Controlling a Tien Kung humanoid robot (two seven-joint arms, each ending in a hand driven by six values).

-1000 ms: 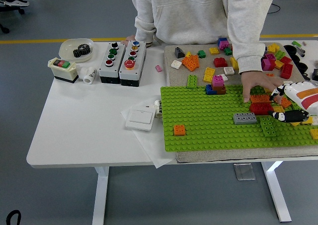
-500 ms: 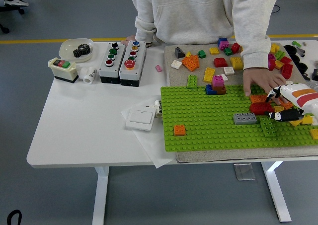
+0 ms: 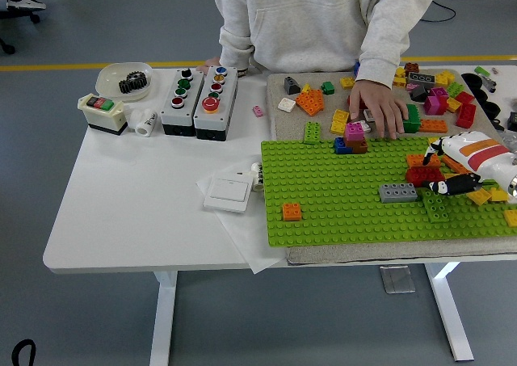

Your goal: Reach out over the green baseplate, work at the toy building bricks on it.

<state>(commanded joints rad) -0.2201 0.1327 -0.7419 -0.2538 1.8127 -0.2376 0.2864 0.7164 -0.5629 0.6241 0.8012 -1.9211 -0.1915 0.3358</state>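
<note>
A white table (image 3: 129, 204) is carrying a green baseplate (image 3: 347, 212) on a grey mat (image 3: 279, 99), two button boxes (image 3: 198, 99), a white switch (image 3: 229, 194) and a bowl (image 3: 121, 79).

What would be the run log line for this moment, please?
right hand: over green baseplate, at red brick | person's hand: on loose bricks behind | left hand: unseen

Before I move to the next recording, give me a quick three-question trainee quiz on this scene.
1. True or false: the grey brick sits on the green baseplate.
2. Which lone brick lies near the baseplate's front left corner? A) orange B) blue C) white
3. Fill in: the person's hand rests over the loose bricks on the ___ mat, beyond the baseplate.

Key: 1 true; 2 A, the orange brick; 3 grey. The robot's right hand reaches in from the right.
</note>
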